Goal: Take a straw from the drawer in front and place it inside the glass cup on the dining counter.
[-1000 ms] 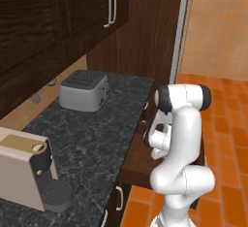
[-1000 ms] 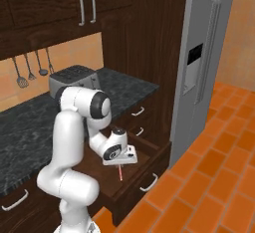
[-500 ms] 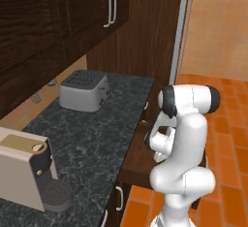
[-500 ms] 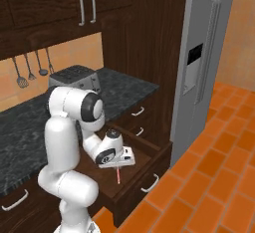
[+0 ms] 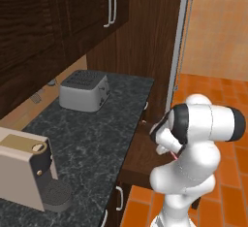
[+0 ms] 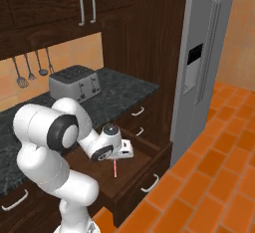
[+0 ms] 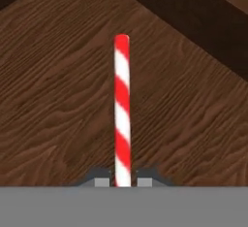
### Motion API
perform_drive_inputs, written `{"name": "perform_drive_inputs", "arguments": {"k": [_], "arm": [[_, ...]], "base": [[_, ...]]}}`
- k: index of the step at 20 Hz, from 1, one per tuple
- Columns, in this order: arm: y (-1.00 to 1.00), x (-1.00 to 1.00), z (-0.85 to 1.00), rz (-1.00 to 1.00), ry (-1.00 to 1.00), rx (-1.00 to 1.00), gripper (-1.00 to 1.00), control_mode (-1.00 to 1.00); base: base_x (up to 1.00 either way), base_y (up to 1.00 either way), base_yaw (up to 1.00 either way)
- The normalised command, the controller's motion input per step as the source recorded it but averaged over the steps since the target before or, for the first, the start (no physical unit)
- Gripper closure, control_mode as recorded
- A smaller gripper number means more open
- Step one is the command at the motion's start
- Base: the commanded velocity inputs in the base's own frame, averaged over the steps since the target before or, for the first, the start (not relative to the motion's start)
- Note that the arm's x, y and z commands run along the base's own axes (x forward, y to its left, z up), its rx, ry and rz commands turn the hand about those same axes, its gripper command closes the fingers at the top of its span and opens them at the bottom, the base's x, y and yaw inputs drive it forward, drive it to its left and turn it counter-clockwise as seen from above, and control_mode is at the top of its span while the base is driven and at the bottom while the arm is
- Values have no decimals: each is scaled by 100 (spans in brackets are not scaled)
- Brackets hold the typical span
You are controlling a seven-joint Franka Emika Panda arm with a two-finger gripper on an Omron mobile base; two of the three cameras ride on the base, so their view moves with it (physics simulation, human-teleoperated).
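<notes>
The step in hand is judged to be the carrying of the straw: the pick from the drawer (image 6: 142,170) is done, and the transfer to the glass cup on the dining counter is not yet made. The drawer stands pulled out below the black speckled countertop (image 5: 97,129), on which a toaster (image 6: 74,83) is set. The arm is folded low, the elbow raised and the hand held over the open drawer. The gripper (image 6: 117,153) is pointed downward and is clamped on the straw (image 7: 121,109), which hangs from between the fingertips (image 7: 100,180) above the drawer's bottom. Next, a lift clear of the drawer walls is called for, with the grip kept firm.
</notes>
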Motion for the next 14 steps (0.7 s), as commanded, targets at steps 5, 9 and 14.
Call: {"name": "perform_drive_inputs", "arguments": {"k": [5, 9, 14], "arm": [[0, 46, 100, -5, 10, 2, 100, -100], [-1, 33, 100, -16, 17, 4, 100, -100], [-12, 8, 100, -13, 22, 8, 100, -100]], "base": [[0, 0, 0], [0, 0, 0], [0, 0, 0]]}}
